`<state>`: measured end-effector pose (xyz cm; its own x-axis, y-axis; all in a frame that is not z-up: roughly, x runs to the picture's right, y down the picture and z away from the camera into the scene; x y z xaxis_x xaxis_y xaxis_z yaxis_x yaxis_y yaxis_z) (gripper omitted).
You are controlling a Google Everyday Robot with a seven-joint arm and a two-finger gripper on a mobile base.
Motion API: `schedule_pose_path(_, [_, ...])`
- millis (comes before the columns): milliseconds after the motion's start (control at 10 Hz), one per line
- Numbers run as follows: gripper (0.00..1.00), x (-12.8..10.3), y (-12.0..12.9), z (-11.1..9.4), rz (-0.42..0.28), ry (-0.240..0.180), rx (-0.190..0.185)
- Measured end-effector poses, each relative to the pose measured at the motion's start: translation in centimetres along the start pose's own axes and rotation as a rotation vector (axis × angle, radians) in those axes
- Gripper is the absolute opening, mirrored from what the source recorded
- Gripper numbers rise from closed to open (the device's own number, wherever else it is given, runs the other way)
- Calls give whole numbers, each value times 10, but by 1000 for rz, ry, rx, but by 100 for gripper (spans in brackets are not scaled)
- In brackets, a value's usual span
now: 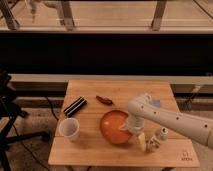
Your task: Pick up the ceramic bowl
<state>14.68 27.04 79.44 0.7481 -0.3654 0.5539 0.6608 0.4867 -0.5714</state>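
Note:
The ceramic bowl (114, 125) is wide, shallow and glossy orange. It sits on the wooden table (95, 145) near the middle front. My white arm reaches in from the right. My gripper (131, 128) is down at the bowl's right rim. The arm's wrist covers the bowl's right edge.
A small white cup (69, 129) stands left of the bowl. A black striped box (75, 106) lies at the back left. A red chili-like item (104, 100) lies behind the bowl. Small pale objects (150, 141) stand just right of the bowl. An office chair stands left of the table.

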Motion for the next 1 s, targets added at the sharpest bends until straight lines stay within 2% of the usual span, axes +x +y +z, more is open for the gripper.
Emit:
schedule_pose_path(800, [94,3,3,3,6,1,-1])
schedule_pose_path(1000, [88,4,2,3,7,1,2])
